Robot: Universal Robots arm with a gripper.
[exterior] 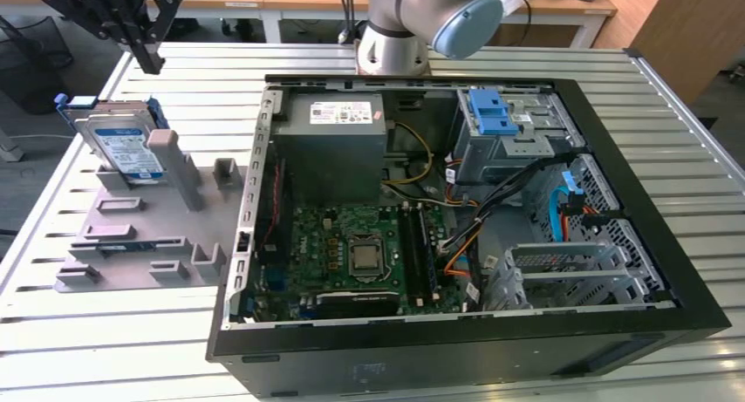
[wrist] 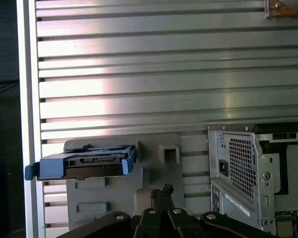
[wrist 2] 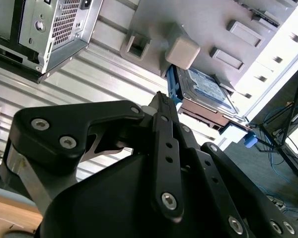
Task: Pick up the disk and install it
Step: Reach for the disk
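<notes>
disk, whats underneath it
The grey holder plate on the slatted table; the disk stands tilted on it. The spot directly beneath is covered by the disk itself.

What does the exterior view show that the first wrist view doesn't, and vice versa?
Exterior view adds the motherboard inside the open case and the disk's labelled face. First wrist view adds the case's vented rear panel and the disk's end. Both share the disk propped on the grey fixture, with the gripper apart from it.
</notes>
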